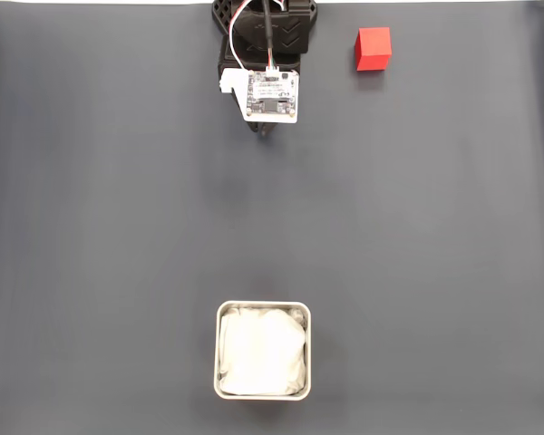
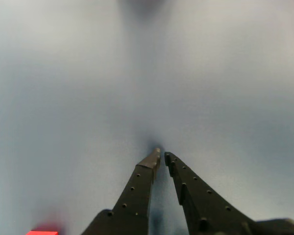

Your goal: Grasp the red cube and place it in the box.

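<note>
Dark worktop (image 1: 91, 227), arm (image 1: 270, 36) at its top edge.
The box (image 1: 263, 309) sat near the bottom edge; the red cube (image 1: 374, 48) lay just right of the arm, well apart from the box; the jaws were nearly closed, empty.

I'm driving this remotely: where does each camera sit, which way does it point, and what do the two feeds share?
Fixed view: above the table, looking straight down on the dark mat; the arm enters at the top edge, the red cube lies to its right, the box sits near the bottom.
Wrist view: rides on the arm, looking forward along the jaws of the gripper, nearly closed and holding nothing, low over the mat.
Shared: the mat, the arm, and the red cube, a sliver at the wrist view's bottom left.
</note>
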Robot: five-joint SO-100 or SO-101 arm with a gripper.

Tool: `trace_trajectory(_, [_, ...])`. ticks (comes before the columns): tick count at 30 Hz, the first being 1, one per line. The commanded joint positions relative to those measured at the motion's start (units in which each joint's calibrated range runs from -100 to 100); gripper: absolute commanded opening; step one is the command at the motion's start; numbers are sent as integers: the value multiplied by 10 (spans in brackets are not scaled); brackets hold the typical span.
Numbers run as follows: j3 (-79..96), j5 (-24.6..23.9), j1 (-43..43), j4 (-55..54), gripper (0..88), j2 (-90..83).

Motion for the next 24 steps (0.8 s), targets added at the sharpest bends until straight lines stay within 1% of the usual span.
trace_trajectory(1, [5,-2,-25,13,0,0])
trace_trajectory(24, [5,-1,-22,13,0,0])
